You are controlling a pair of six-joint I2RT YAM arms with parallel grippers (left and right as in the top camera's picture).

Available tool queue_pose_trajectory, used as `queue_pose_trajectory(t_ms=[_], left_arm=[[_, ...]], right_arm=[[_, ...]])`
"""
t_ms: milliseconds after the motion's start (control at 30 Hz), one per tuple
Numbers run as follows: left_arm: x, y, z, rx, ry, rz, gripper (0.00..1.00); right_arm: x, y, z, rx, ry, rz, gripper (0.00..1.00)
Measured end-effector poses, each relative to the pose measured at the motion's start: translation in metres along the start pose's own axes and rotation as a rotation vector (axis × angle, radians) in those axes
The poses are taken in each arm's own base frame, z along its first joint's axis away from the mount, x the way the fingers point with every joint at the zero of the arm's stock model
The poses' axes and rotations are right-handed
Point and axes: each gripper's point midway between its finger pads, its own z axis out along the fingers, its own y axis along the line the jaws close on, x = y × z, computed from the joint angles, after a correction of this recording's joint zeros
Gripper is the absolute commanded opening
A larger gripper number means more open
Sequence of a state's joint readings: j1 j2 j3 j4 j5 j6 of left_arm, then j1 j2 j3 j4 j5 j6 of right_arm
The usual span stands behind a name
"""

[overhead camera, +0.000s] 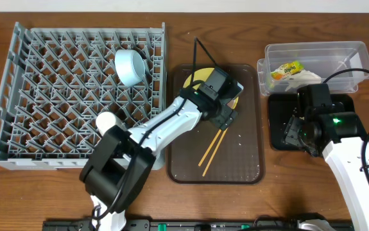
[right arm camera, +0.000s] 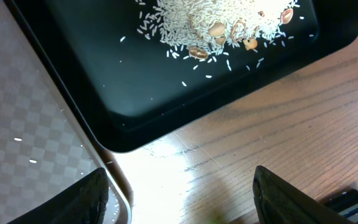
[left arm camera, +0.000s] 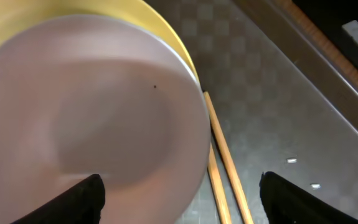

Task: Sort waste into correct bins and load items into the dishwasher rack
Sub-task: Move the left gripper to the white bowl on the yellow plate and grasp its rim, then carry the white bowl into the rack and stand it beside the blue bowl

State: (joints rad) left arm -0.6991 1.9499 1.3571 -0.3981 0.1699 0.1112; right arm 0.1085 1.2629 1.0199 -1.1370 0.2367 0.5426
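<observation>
Left wrist: white bowl (left arm camera: pixel 104 118) (on yellow plate (left arm camera: pixel 164 23)) lies before open left claw (left arm camera: pixel 180 186).

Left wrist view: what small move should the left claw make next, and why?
Probably lower and close on the rim of the white bowl: the open left claw straddles it, one finger over the bowl, the other over the brown tray. The chopsticks lie beside the rim, so avoid pinching them.

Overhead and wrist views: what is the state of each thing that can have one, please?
left gripper: open, over the yellow plate.
right gripper: open, empty.
light blue bowl: tilted in the rack.
chopsticks: flat on the brown tray.
clear tub: holds wrapper and tissue.
black tray: holds rice and nuts.
</observation>
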Motion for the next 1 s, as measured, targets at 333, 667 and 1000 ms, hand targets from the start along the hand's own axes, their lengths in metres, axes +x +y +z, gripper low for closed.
queue_pose_trajectory(t_ms=[333, 667, 1000], left_arm=[[0.006, 0.013, 0.017, -0.070, 0.021, 0.025, 0.45], [0.009, 0.014, 0.021, -0.074, 0.030, 0.024, 0.07], [-0.015, 0.012, -0.031, -0.094, -0.057, -0.001, 0.06]], right_arm=[[0.001, 0.000, 0.000, 0.002, 0.003, 0.001, 0.72], [0.001, 0.000, 0.000, 0.002, 0.003, 0.002, 0.72], [0.001, 0.000, 0.000, 0.002, 0.003, 0.001, 0.72]])
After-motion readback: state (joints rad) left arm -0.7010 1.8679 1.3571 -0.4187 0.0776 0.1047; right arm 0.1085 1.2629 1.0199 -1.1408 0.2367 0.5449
